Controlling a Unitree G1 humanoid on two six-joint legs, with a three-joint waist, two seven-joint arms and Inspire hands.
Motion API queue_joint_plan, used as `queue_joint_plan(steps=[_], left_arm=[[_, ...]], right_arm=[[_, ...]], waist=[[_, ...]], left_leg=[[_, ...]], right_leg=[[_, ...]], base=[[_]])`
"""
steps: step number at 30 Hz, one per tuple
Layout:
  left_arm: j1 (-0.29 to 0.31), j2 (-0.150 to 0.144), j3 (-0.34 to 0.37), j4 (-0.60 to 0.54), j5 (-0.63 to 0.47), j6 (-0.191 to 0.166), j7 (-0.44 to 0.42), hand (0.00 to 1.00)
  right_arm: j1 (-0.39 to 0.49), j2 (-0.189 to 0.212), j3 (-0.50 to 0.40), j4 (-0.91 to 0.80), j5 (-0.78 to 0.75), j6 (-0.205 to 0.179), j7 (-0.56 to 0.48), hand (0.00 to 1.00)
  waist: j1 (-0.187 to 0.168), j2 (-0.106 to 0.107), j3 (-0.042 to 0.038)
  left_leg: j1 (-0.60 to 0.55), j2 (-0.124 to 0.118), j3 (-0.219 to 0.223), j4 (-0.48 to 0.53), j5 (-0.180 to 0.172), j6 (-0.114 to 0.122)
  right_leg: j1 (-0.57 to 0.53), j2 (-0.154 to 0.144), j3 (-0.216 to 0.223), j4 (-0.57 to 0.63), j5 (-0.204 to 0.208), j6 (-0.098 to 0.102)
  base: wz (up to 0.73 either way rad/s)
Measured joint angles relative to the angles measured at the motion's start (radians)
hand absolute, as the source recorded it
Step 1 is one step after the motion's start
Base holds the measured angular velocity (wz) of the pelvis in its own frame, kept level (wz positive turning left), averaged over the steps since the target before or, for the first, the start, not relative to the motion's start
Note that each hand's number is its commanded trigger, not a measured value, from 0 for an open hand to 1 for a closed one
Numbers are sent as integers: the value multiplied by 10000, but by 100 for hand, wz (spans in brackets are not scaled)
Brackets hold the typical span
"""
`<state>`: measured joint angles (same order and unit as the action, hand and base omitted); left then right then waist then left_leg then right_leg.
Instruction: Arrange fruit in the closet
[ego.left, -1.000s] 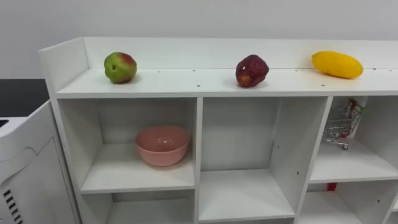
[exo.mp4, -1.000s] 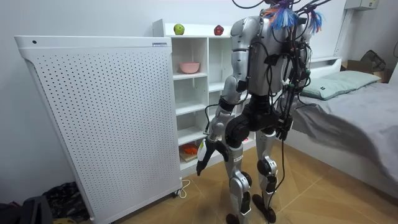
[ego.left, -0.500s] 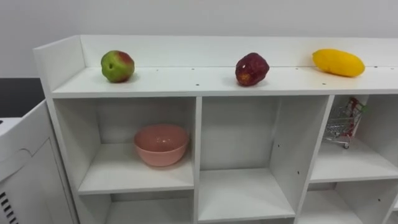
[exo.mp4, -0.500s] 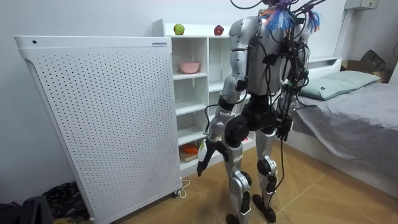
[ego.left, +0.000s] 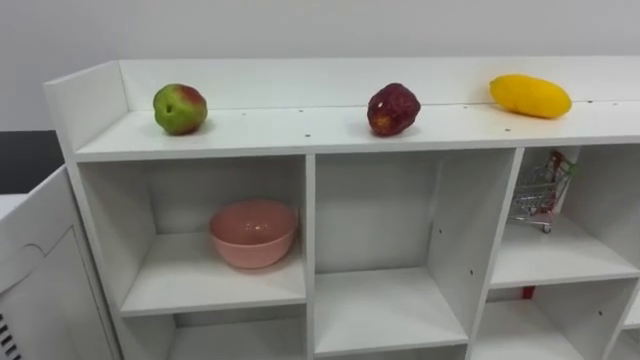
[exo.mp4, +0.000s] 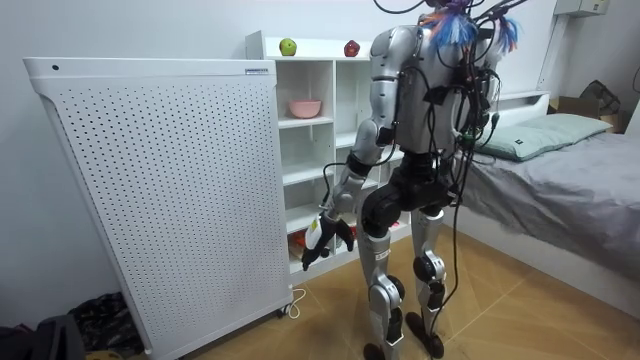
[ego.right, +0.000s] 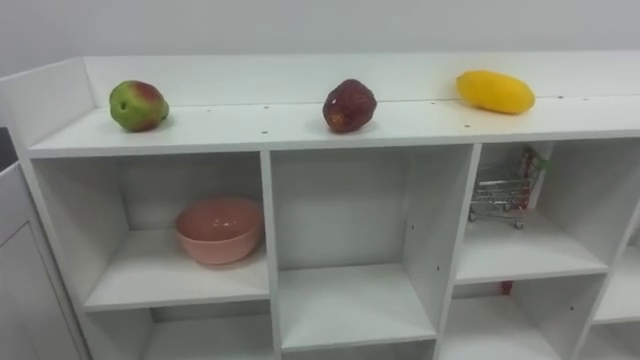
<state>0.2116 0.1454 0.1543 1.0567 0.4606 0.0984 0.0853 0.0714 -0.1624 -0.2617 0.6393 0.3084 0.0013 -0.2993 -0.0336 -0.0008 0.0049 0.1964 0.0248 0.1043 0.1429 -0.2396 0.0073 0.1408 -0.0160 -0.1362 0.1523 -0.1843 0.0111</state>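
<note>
**Three fruits up top, bowl waiting below**

The robot faces the white closet (ego.left: 280, 130), and all the fruit sits on its flat top board. A round green-and-red apple (ego.left: 180, 108) is at the closet's left end, a knobbly dark red fruit (ego.left: 393, 108) at mid-board, and a smooth oblong yellow fruit (ego.left: 530, 96) further right. Spaced well apart, each looks easy to pick singly. A glossy pink bowl (ego.left: 253, 232) rests in the closet's upper-left compartment, likely the destination. A wire toy trolley (ego.left: 538, 195) fills a compartment further right. The left hand (exo.mp4: 325, 240) hangs before the closet's lower shelves, fingers loose, apparently empty.

Eye views close, facing closet (ego.left: 310, 220), room view farther back, sharing closet
</note>
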Motion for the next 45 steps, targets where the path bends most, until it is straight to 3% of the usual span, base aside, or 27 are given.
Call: queue_joint_plan(steps=[3, 14, 16, 24, 27, 35, 41, 45], left_arm=[[-51, 3, -18, -106, 4, -53, -7, 0], [-9, 4, -42, -355, 19, -410, -82, 0], [4, 6, -56, -379, 24, -442, -90, 0], [7, 37, -395, -366, 34, -489, -263, 0], [-32, 36, -394, -369, 40, -539, -396, 0], [-237, 203, -413, -360, 51, -549, -611, 0], [-544, 274, -821, -355, 125, -548, -777, 0], [-559, 299, -805, -368, 115, -542, -825, 0]], right_arm=[[-300, -3, 1, -1665, -104, -335, -374, 0], [-310, -24, 191, -5939, -2059, -731, -1442, 0], [-422, -217, 369, -6740, -2052, -827, -1468, 0], [-2008, -812, 542, -7807, -2102, -969, -1473, 0], [-2337, -913, 684, -8115, -2325, -1184, -1400, 0], [-3815, -1165, 1030, -8182, -2420, -1182, -1255, 0], [-4938, -1214, 1262, -8003, -2256, -1136, -942, 0], [-5627, -1668, 1282, -6938, -2117, -1086, -637, 0]], waist=[[-2, -35, -37], [138, 16, -53], [145, 31, -60], [287, 10, -67], [457, -32, -55], [646, -91, -53], [709, -258, -44], [701, -499, -39]], left_leg=[[-129, 1, 24, 32, 1, -2], [-204, 6, -10, 31, 3, -4], [-226, 7, -7, 32, 3, -3], [-448, 10, -10, 259, 14, 9], [-442, 16, -13, 297, 15, 8], [-512, 3, -173, 296, 18, 6], [-629, -5, -388, 354, 27, 2], [-713, -15, -604, 426, 27, 2]], right_leg=[[-136, -2, -6, -2, 6, -2], [-191, 5, 0, 64, 10, -4], [-204, -1, -32, 129, 10, -4], [-416, -26, -27, 339, 17, -21], [-403, -23, -31, 331, 24, -33], [-428, -39, -151, 323, 26, -32], [-447, -73, -399, 323, 26, -32], [-437, -93, -560, 317, 28, -33]], base=[[0], [-3], [2], [0], [0], [4], [10], [10]])
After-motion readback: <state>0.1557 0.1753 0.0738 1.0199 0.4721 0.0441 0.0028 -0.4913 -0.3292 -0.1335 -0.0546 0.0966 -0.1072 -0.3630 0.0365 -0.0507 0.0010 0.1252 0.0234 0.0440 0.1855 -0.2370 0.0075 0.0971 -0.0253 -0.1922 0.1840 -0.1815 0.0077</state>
